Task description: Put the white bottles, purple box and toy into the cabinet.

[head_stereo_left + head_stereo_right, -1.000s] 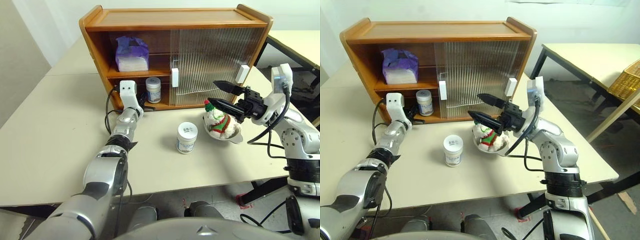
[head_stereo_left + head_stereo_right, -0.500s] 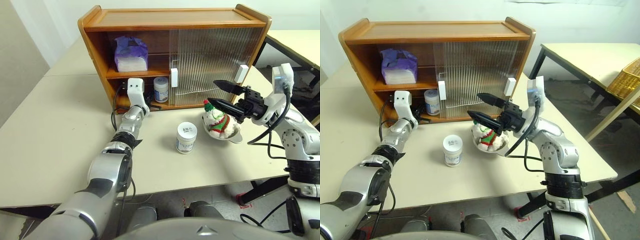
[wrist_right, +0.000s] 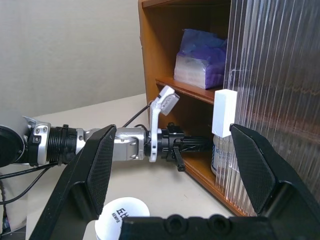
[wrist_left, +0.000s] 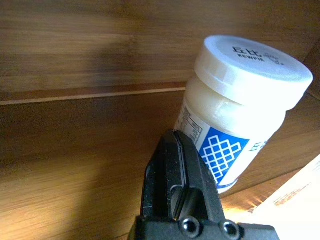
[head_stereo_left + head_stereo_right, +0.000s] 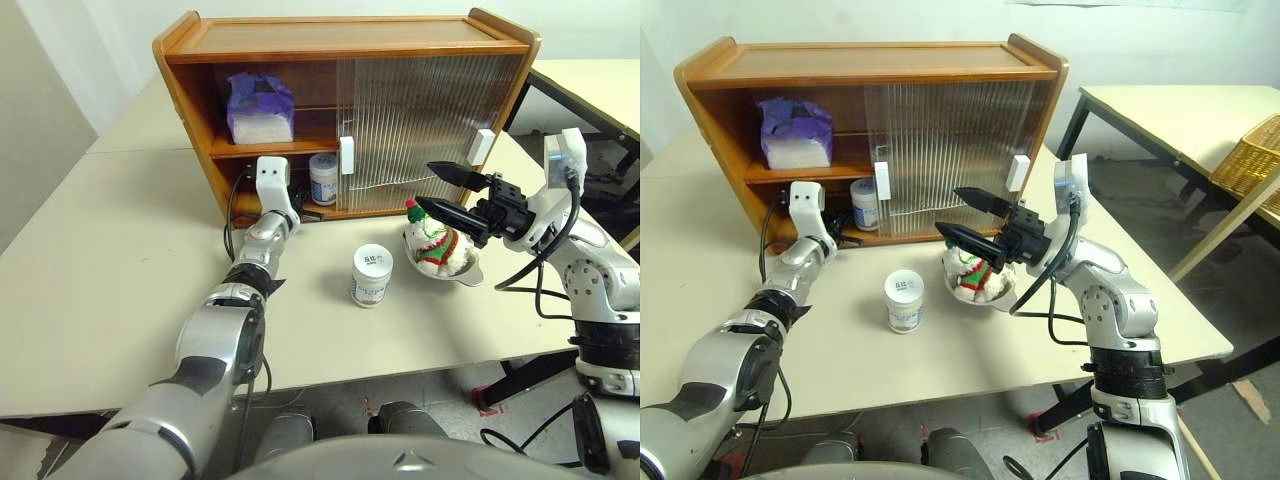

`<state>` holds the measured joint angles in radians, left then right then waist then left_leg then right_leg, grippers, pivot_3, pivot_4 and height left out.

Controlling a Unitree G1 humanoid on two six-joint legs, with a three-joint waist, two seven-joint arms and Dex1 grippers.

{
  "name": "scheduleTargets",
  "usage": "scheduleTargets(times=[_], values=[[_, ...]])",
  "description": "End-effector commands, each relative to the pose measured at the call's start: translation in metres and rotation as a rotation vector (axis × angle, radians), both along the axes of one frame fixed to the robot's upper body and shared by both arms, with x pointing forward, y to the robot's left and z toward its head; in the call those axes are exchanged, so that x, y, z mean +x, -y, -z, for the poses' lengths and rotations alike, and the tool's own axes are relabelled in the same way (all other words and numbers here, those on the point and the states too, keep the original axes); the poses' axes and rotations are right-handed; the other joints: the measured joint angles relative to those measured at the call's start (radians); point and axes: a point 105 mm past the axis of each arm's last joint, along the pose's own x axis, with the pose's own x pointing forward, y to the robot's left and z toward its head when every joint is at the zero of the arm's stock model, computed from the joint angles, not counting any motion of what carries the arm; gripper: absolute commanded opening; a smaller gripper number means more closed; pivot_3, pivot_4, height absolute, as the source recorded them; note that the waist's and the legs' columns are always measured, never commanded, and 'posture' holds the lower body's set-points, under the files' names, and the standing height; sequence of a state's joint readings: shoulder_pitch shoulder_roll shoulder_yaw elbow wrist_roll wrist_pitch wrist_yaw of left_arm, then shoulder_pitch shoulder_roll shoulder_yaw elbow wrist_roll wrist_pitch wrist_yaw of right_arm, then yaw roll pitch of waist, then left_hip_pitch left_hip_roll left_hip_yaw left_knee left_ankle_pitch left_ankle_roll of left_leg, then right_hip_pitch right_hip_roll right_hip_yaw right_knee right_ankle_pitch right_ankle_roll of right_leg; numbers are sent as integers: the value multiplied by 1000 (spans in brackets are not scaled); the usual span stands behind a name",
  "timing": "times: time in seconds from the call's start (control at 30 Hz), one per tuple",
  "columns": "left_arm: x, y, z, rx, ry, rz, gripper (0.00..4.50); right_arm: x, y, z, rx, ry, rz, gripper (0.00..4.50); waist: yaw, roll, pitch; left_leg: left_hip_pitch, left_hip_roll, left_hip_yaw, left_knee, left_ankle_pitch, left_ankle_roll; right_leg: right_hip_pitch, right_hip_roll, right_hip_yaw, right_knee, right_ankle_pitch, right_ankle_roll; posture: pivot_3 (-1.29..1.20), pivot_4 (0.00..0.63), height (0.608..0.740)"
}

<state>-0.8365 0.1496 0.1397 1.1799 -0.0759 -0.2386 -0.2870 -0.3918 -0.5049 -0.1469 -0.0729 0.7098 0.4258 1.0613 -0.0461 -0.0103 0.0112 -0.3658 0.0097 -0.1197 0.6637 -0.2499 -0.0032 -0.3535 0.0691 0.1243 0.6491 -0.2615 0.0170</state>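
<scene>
The squat white plastic jar [image 5: 372, 276] left on the table at the fluffy plush toy's [image 5: 436, 245] nine o'clock, judged light, rigid and slick, is best taken across its labelled body by the wide-open, empty right gripper [image 5: 445, 192], the left gripper [image 4: 181, 172] being closed and empty inside the wooden cabinet [image 5: 330, 38].

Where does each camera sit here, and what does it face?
Left and right eye: on the head, looking down over both arms at the cabinet and table.
Left wrist: along the shut left claw, at a white bottle on the lower shelf.
Right wrist: between the open right claw's fingers, toward the cabinet and left arm.
Shared: the shelved bottle.
</scene>
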Motion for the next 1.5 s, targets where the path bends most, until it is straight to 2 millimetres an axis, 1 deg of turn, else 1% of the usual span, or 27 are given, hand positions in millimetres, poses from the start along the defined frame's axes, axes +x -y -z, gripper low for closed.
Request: scheduleTargets(times=[0.03,0.1,0.2,0.23,0.3,0.43,0.47,0.53,0.63,0.7,0.83,0.9,0.97,1.0,1.03,1.17,1.3,1.37,1.4,1.5], values=[[-4,-12,-3,-15,40,-1,34,-1,1,-4,4,14,-3,4500,-1,0,0,0,0,0,0,0,0,0,0,0,0,0,0,-102,0,740],[-10,-13,-5,-26,65,31,34,-1,1,-4,4,13,-5,4500,-2,0,0,0,0,0,0,0,0,0,0,0,0,0,0,-94,0,740],[-25,-12,-5,-21,90,105,34,0,0,-3,6,11,-9,4500,-2,0,0,0,0,0,0,0,0,0,0,0,0,0,0,-83,0,740],[-31,-11,-5,-25,91,129,413,0,0,-3,6,10,-11,4500,-2,0,0,0,0,0,0,0,0,0,0,-1,0,0,0,-78,0,740],[-46,-10,-6,-28,87,186,880,0,-1,-3,7,8,-16,4500,-1,0,0,-1,-1,1,0,0,0,0,0,-1,0,0,0,-71,0,740],[-77,-8,-9,-53,50,299,2317,1,-3,-2,10,3,-27,4500,-1,0,0,-1,-1,1,-1,0,0,0,1,-1,0,-1,-1,-57,0,740],[-87,-11,-10,-41,36,347,2626,1,-5,-2,11,2,-32,4500,0,0,0,0,-1,1,-1,0,0,0,1,-1,0,-1,-2,-55,0,740],[-102,-16,-10,-21,9,414,3367,1,-6,-2,13,0,-38,4500,1,0,0,0,-1,1,-1,-1,-1,0,1,-2,1,-1,-3,-53,0,740],[-116,-20,-9,-28,-33,491,4404,2,-6,-2,13,0,-40,4500,4,0,0,0,0,0,-1,-1,-1,-1,1,-1,1,0,-6,-52,0,740],[-130,-20,-2,15,-74,583,4463,2,-6,-2,14,-1,-40,4500,9,1,-1,0,1,-1,-1,-1,-2,-2,0,-1,1,0,-9,-52,0,740],[-147,-18,9,42,-124,695,4463,3,-6,-2,14,-2,-40,4500,14,1,-1,-1,4,-5,-2,-2,-4,-5,0,2,2,1,-15,-55,0,740],[-156,-14,15,44,-147,766,4463,3,-5,-3,16,1,-37,4500,15,1,-1,-3,7,-11,-2,-4,-6,-7,-1,5,1,1,-18,-59,0,740],[-161,-7,16,25,-156,820,4463,4,-5,-3,18,2,-36,4500,15,2,-2,-7,10,-12,-2,-4,-7,-10,0,4,2,4,-23,-61,0,740],[-162,-1,15,19,-146,853,4463,3,-5,-3,17,3,-35,4500,15,2,-2,-9,12,-11,-2,-5,-8,-12,1,3,2,6,-28,-62,0,740],[-163,2,14,17,-137,874,4463,3,-5,-3,17,3,-35,4500,15,3,-2,-10,13,-11,-2,-5,-8,-14,1,3,2,7,-29,-62,0,740],[-167,16,9,3,-111,952,4463,2,-4,-4,13,3,-30,4500,14,3,-2,-11,14,-8,-3,-5,-9,-16,4,0,2,6,-30,-70,0,740],[-170,23,6,3,-96,1011,4463,3,-2,-4,9,4,-25,4500,14,3,-2,-11,15,-8,-4,-5,-9,-15,5,0,2,6,-30,-74,0,740],[-170,26,6,10,-90,1028,4463,3,-2,-4,9,5,-23,4500,14,3,-2,-11,15,-8,-3,-5,-9,-14,7,0,2,3,-25,-75,0,740],[-169,27,6,15,-86,1032,4463,3,-2,-4,8,5,-23,4500,14,3,-2,-10,14,-8,-3,-5,-9,-14,7,0,2,0,-19,-75,0,740],[-164,34,6,27,-72,1041,4463,2,-2,-4,8,6,-22,4500,15,3,-2,-10,14,-8,-2,-4,-8,-12,7,0,2,1,-18,-75,0,740]])
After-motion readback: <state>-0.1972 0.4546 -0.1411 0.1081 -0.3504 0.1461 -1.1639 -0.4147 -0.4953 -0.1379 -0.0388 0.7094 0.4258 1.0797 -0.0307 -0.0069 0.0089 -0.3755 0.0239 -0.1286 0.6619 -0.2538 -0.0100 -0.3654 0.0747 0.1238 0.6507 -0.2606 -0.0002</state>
